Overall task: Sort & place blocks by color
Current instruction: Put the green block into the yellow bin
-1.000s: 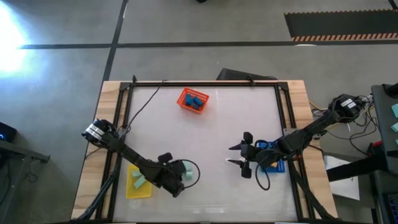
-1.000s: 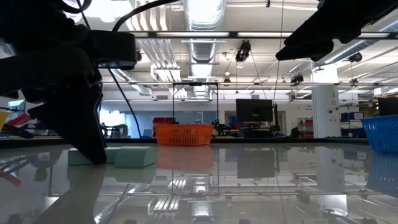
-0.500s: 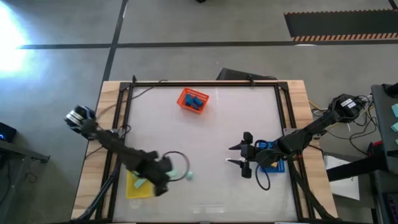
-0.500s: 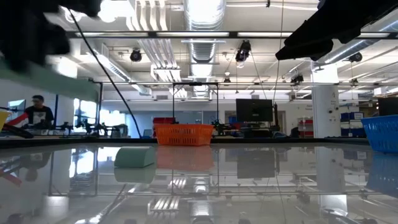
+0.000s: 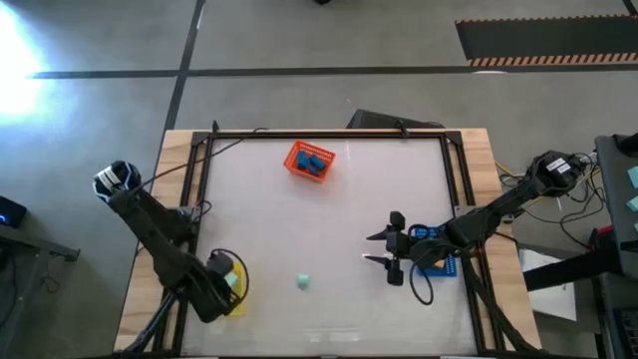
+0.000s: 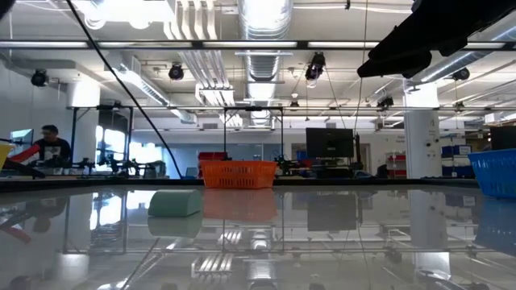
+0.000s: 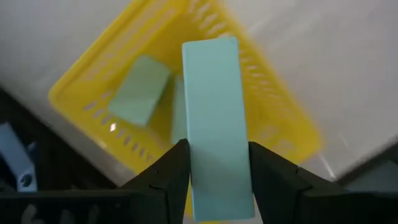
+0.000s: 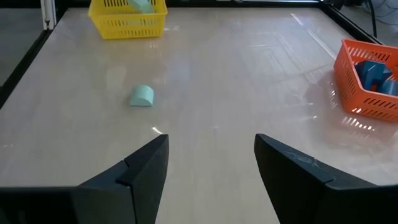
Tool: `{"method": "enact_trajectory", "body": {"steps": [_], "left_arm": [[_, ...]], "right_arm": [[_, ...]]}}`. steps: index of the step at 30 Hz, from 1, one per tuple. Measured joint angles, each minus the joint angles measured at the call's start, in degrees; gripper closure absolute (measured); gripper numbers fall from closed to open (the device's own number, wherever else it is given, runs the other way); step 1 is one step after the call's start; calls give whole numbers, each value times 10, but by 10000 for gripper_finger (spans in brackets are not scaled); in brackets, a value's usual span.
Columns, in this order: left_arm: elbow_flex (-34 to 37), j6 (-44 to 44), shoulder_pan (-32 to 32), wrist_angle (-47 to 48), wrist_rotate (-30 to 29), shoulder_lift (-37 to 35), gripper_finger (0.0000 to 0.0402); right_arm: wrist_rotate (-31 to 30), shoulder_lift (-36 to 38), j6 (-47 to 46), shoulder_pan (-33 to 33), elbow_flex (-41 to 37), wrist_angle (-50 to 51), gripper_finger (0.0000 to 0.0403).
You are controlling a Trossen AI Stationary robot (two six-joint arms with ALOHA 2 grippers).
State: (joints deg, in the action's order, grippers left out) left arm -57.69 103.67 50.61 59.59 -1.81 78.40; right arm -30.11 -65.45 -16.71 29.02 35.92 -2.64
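Mint-green bar block, long, smooth-faced

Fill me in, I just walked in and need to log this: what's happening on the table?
The left gripper holds a mint green bar over the yellow tray, which already has mint pieces in it. One rounded mint block lies loose on the table. The right gripper waits open near the blue tray. The orange tray at the far side holds blue blocks.
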Motion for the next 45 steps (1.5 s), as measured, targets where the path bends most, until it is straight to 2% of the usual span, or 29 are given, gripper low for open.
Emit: {"method": "enact_trajectory", "body": {"steps": [11, 17, 27, 30, 32, 36, 42, 45], "left_arm": [[26, 54, 1, 1, 15, 17, 267], [24, 52, 1, -1, 15, 14, 260], [19, 46, 1, -3, 15, 13, 159], [-5, 22, 0, -10, -15, 13, 148], [-24, -25, -1, -26, -67, 12, 148], [-42, -165, -13, -117, -169, 12, 154], [-42, -350, -53, -209, -225, 26, 155], [-42, -456, -85, -253, -229, 56, 155]], "right_arm": [[0, 0, 10, 0, 0, -22, 175], [1, 0, 9, 0, 0, -22, 175], [1, 0, 7, 0, 0, -22, 175], [1, 0, 7, 0, 0, -22, 175], [1, 0, 7, 0, 0, -23, 175], [1, 0, 7, 0, 0, -24, 175], [1, 0, 7, 0, 0, -24, 175], [1, 0, 7, 0, 0, -24, 175]]}}
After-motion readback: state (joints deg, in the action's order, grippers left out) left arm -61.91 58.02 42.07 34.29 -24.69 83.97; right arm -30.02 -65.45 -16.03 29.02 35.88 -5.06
